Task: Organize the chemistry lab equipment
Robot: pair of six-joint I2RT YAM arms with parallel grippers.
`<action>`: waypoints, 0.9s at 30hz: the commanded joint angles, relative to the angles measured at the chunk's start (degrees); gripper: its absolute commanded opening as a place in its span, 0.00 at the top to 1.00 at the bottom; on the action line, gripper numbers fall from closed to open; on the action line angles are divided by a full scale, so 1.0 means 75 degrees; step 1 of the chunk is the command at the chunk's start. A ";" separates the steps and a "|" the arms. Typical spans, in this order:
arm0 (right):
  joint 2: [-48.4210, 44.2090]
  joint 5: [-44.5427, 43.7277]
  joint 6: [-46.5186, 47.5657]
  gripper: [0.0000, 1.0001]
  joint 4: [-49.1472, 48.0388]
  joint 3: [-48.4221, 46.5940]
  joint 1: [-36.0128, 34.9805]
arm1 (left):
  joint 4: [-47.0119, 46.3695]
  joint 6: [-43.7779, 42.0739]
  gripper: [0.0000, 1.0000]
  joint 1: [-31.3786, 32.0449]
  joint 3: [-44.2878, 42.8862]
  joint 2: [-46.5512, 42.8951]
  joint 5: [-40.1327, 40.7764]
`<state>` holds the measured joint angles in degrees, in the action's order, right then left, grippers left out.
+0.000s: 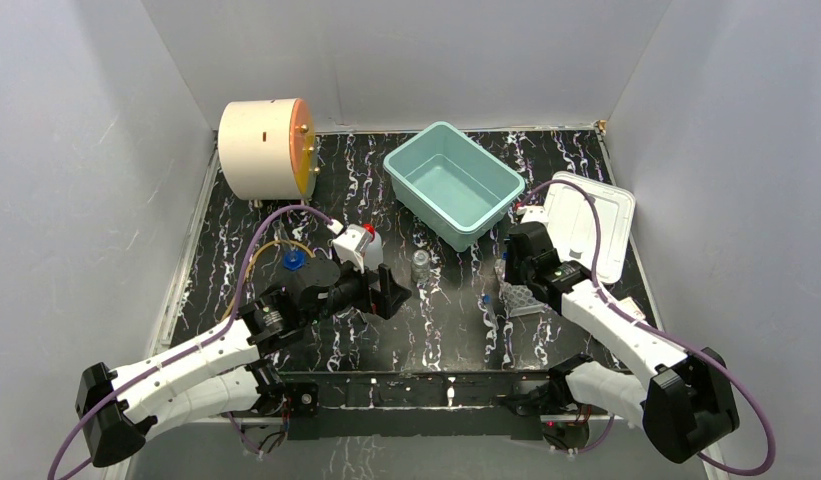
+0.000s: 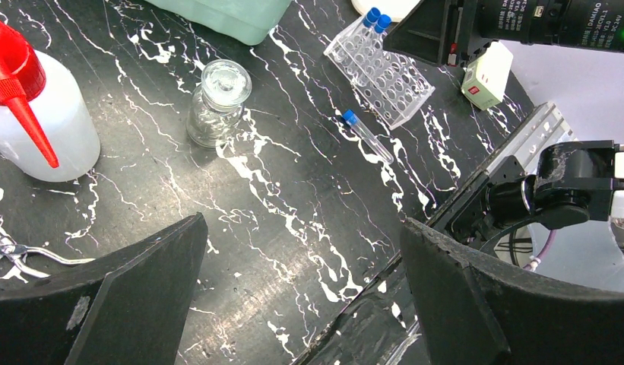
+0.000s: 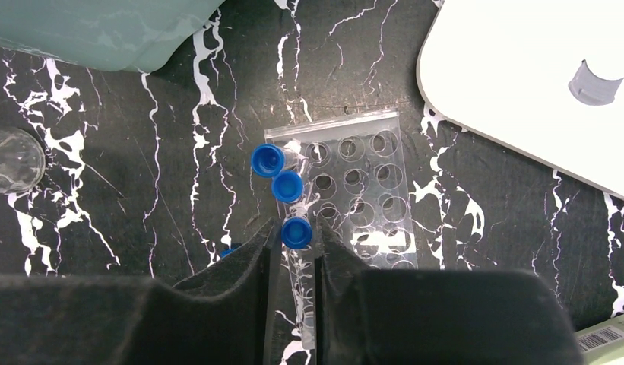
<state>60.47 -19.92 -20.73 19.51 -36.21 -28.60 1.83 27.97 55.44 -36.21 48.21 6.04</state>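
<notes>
Counter (image 1: 441,330) of black, white-veined stone carries everything. At its far left corner stands the cream drum (image 1: 261,148), with the teal bin (image 1: 453,183) to its right and a white lid (image 1: 589,222) lying flat at the right edge.

The left end effector (image 2: 301,266) hangs over bare counter with its jaws spread fully and nothing between them. The white squeeze bottle (image 2: 42,122) with the red nozzle stands upright just beyond it, and the clear glass vial (image 2: 217,103) stands to the right of the bottle, apart from it. The yellowish tubing (image 1: 276,245) and the blue ring (image 1: 293,262) lie left of the bottle.

The clear tube rack (image 3: 365,194) sits between the bin and the lid, on the near side. Two blue-capped tubes (image 3: 267,160) stand in its left column. The right end effector (image 3: 296,266) is narrowed onto a third tube (image 3: 296,233) in line with them, with a pad against each side of its body; whether its foot sits in a hole is hidden. A loose tube (image 2: 367,135) lies flat on the counter left of the rack.
</notes>
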 commanded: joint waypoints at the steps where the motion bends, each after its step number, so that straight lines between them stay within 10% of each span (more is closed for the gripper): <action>1: -0.0164 -0.0071 0.0057 0.75 -0.0041 -0.0267 0.0016 | -0.0091 -0.0049 0.02 -0.0043 0.0026 -0.0129 0.0104; 27: -0.0455 0.0110 0.0192 0.82 -0.0849 0.0346 0.0016 | -0.0027 -0.0130 0.02 -0.0080 -0.0024 -0.0103 0.0106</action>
<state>57.87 -19.27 -19.51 15.33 -33.74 -28.60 1.83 27.70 55.20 -36.21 48.23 6.04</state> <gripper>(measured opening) 0.232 0.983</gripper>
